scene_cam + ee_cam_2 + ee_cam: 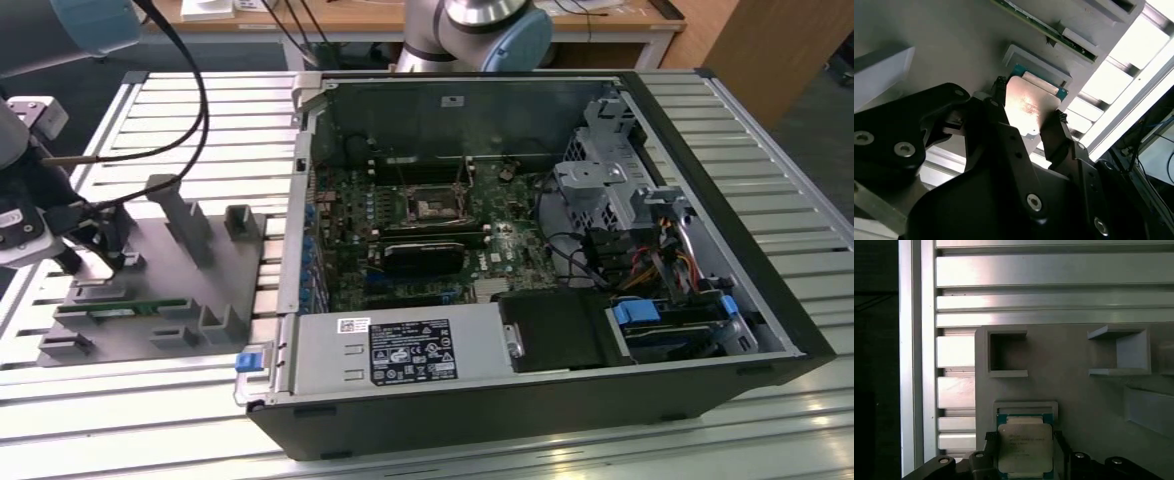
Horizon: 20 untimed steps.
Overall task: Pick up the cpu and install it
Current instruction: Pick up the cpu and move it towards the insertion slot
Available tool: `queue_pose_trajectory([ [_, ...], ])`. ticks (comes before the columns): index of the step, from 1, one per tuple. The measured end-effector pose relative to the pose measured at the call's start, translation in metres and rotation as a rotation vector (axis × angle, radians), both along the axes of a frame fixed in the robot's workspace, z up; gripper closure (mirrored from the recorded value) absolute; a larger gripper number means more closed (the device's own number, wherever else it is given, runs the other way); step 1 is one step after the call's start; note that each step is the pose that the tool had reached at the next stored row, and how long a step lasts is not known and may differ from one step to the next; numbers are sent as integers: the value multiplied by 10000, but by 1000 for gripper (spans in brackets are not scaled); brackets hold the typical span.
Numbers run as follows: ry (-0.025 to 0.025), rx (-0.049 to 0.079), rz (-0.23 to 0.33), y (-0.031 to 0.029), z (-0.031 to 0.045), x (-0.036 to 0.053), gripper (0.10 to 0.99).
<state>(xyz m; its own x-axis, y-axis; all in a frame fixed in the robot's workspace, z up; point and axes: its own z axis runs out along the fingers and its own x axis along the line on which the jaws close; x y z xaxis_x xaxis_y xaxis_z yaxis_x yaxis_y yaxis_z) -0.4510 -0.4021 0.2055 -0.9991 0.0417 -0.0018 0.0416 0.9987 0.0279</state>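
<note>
Cpu point(1025, 447) is pinched by its edges in my hand point(1030, 100), just over its pocket on the grey holder plate point(1079, 390). With so thin an edge grip, I reckon any tilt could let it slip.

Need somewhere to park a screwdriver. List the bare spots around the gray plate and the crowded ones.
Free: plate between the two brackets; slats along the plate's edge by the memory stick. Crowded: around the cpu in the gripper, and inside the case.
</note>
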Motion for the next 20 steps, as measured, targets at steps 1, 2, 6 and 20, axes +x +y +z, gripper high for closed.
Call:
queue_pose_trajectory([
  [1,-2,1,1,0,14,0,561],
  [2,0,0,1,0,34,0,561],
  [6,-4,1,2,0,47,1,561],
  [20,-1,0,2,0,152,0,561],
])
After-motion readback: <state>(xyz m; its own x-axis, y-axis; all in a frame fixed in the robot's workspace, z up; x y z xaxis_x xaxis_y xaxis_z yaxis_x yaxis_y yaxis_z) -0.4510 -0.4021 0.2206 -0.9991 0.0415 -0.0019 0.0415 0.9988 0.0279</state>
